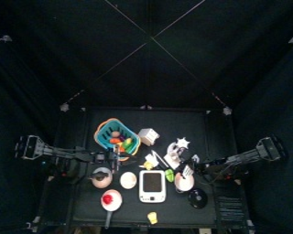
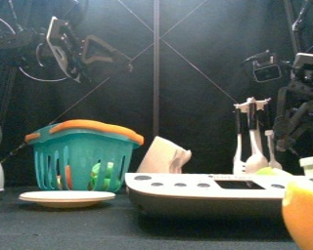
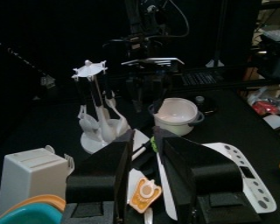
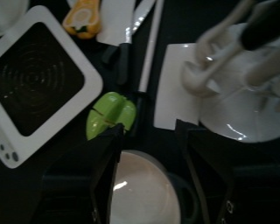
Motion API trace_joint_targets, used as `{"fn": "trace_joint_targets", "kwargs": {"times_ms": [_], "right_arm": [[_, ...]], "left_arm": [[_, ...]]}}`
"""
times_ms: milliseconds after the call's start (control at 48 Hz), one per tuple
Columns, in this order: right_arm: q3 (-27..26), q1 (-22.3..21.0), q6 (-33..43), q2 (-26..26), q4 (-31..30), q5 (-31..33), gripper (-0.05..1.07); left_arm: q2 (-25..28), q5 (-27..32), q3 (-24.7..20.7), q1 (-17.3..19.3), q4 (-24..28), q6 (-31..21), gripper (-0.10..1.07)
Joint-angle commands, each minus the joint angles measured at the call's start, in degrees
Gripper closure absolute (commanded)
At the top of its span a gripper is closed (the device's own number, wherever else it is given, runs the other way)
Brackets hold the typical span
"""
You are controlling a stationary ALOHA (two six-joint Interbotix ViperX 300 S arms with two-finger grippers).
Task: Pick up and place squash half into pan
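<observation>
The squash half (image 1: 153, 218), yellow-orange, lies behind the white scale (image 1: 153, 186), by the knives. Another yellow-orange piece looms large at the right in the front view (image 2: 304, 210); the squash half shows past the scale in the right wrist view (image 4: 84, 14). The pan (image 4: 149, 188), round with a pale inside, lies at the front left. My right gripper (image 4: 154, 179) is open just above the white pot, empty. My left gripper (image 3: 154, 188) is open and empty, left of the scale (image 1: 113, 167), over the squash half.
A teal basket (image 1: 113, 135) stands at the back left, and a white rack (image 3: 98, 122) toward the back right. The pan, with a red thing in it, lies at the front left. A green piece (image 4: 113, 114) lies between the scale and the white pot. A white box (image 3: 31, 171) stands beside the basket.
</observation>
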Motion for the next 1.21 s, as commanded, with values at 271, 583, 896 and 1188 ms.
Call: {"fn": "trace_joint_targets", "kwargs": {"times_ms": [271,583,896,1188], "right_arm": [[-25.8,-7.0,-0.2,27.7,-8.4,2.5,0.17],[-26.7,-8.0,-0.1,32.3,-6.6,2.5,0.17],[-27.0,-8.5,-0.2,34.0,-4.8,1.8,0.34],[-30.5,-5.6,-0.3,29.8,-12.8,4.0,0.53]], "left_arm": [[-1.3,-0.5,1.4,0.5,-1.6,0.0,0.3],[-2.5,-0.5,2.2,0.5,-2.5,0.0,0.3],[-2.5,-0.5,2.4,0.5,-2.5,0.0,0.3],[-3.9,-1.4,3.3,1.8,-7.8,0.2,0.3]]}}
